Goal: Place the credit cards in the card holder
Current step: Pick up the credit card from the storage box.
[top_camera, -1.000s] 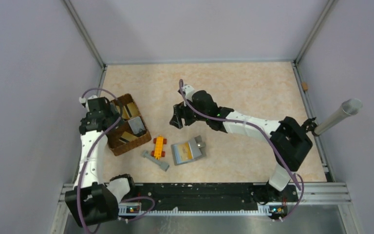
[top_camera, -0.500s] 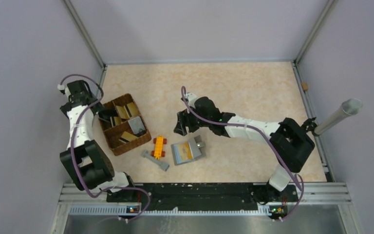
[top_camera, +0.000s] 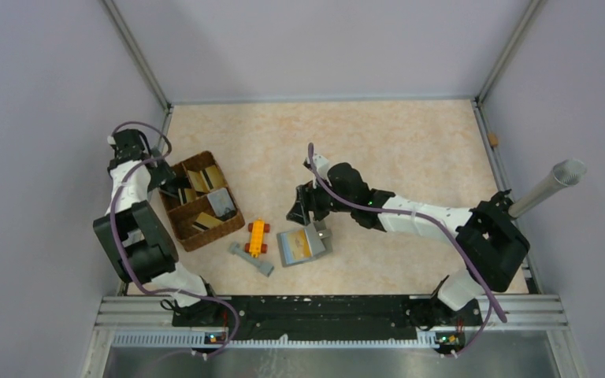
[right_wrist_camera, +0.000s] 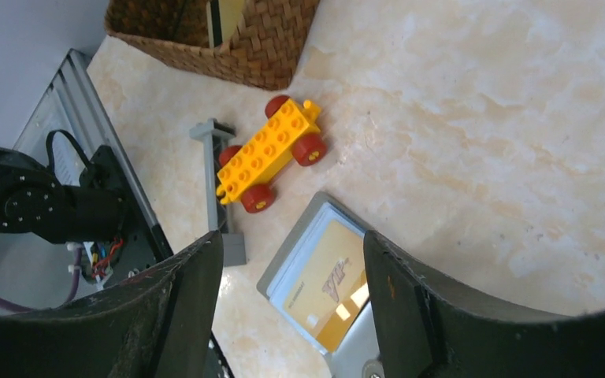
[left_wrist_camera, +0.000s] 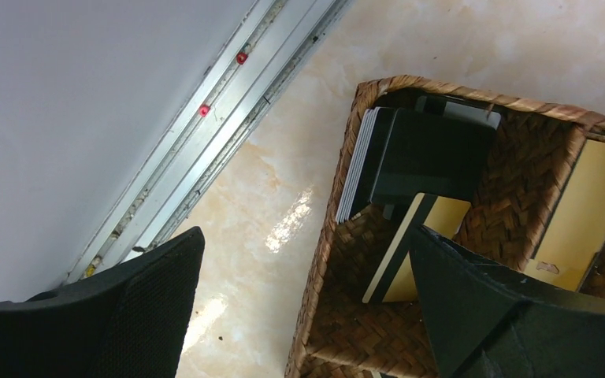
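The basket (top_camera: 205,236) sits at the left of the table (top_camera: 410,150). The left gripper (top_camera: 171,187) hangs over the basket's left wall with its jaws wide apart and nothing between them. In the left wrist view one finger is outside the wall and the other is over the far-left compartment. That compartment holds a dark stack of cards (left_wrist_camera: 425,153) and a gold one leaning on edge; more cards stand in the other compartments.

To the right of the basket, past the toy car (top_camera: 257,237) and a grey strip (top_camera: 252,259), lies the card holder (top_camera: 321,246) with a gold card (top_camera: 301,246) on its blue-grey inner face. The right gripper (top_camera: 305,214) hovers over the holder's far edge, on the basket's right. Its jaws are apart and hold nothing.
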Available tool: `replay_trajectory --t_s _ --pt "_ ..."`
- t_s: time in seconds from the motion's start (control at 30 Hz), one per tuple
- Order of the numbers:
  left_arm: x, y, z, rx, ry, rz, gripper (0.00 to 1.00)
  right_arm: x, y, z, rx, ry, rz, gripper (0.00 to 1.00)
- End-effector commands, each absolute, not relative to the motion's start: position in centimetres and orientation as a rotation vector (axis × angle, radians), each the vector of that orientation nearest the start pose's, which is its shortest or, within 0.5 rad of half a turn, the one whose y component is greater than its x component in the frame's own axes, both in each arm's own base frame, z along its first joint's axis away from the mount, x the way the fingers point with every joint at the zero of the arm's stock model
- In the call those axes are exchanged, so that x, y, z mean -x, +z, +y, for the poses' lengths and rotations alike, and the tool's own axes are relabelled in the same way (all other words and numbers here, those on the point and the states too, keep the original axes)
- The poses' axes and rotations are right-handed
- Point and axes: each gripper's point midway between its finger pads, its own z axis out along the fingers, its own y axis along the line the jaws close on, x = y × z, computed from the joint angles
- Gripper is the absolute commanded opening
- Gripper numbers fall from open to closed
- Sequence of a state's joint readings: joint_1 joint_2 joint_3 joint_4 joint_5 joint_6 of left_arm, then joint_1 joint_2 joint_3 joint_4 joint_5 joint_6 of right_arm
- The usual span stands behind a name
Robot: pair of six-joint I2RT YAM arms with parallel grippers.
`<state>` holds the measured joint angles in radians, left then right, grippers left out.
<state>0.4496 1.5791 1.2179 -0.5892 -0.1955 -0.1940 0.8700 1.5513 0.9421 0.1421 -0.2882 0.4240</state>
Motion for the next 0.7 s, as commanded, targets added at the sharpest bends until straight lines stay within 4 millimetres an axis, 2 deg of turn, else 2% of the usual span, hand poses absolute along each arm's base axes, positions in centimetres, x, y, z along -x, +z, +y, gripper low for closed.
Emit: replay_trajectory --t_s 0.0,0.47,0.67 --pt "-34.4 12.6 20.2 0.864 0.375 2.359 0.97 -23.5 16.5 38.3 0.658 1.113 2.038 0.64" --pt "-34.4 11.2 21.7 0.894 0.442 2.4 0.86 -22.8 16.6 38.4 0.639 1.177 2.038 0.62" --pt "-34.7 10.5 21.8 0.885 0.441 2.43 0.84 -22.6 16.7 38.4 0.637 1.191 2.035 0.61"
